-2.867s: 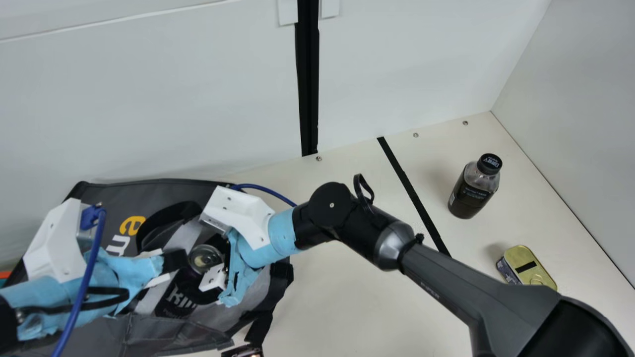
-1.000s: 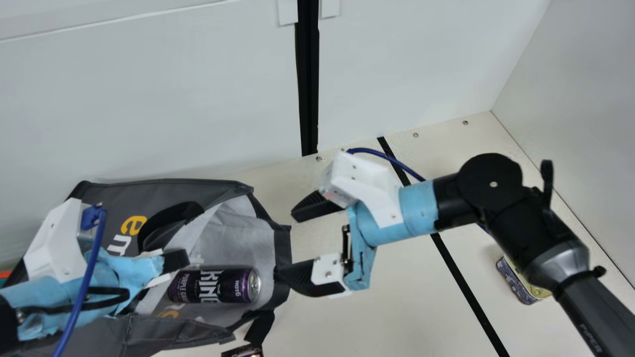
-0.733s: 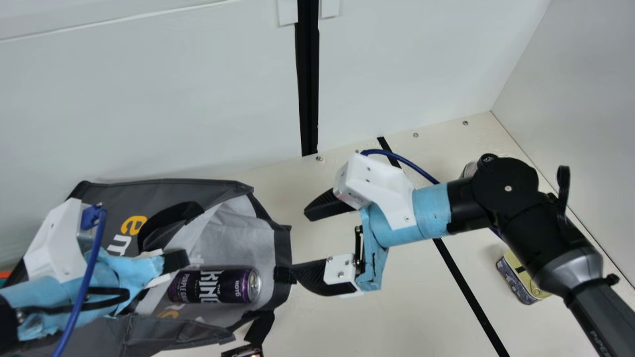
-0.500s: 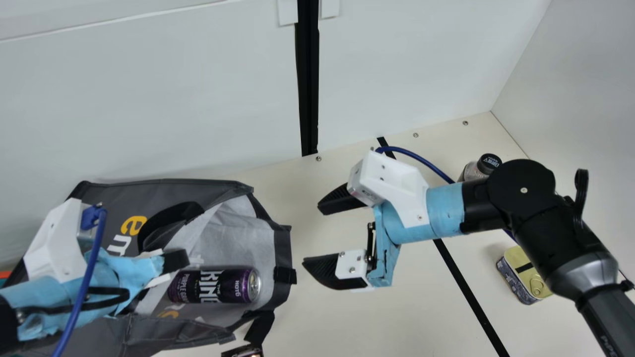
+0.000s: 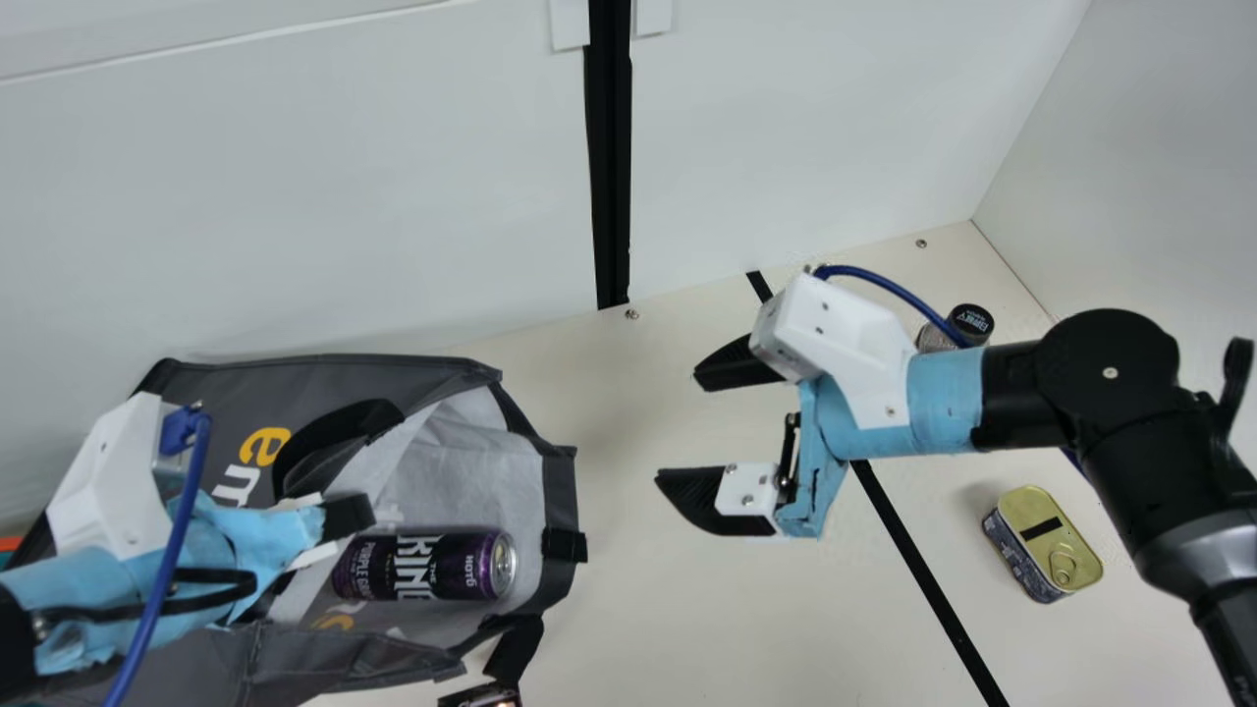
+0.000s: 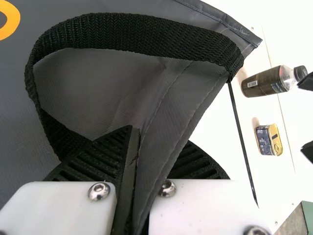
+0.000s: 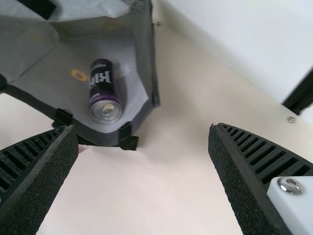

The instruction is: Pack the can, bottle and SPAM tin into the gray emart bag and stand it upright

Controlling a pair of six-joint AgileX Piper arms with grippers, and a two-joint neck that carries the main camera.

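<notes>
In the main view my left gripper [image 5: 339,525] is at the mouth of the gray bag [image 5: 324,378]; in the left wrist view this gripper [image 6: 134,166] is shut on the bag's edge, beside a black strap. The purple can [image 5: 424,565] lies on its side inside the bag, its end toward the opening. My right gripper [image 5: 692,427] stands open over the table, right of the bag, as does this gripper [image 7: 142,132] in the right wrist view. The dark bottle [image 5: 953,329] stands upright, partly hidden behind the right arm. The SPAM tin [image 5: 1043,543] lies on the table at the right.
A white wall [image 5: 393,177] runs along the back, with another at the right. Black tape [image 5: 918,560] crosses the cream table [image 5: 638,628] beneath the right arm. A small dark object [image 5: 481,695] shows at the main view's bottom edge, below the bag.
My right gripper has let go of the can and moved out of the bag toward the right. The can now lies in the bag, where before it was between the fingers. The left arm has kept still.
</notes>
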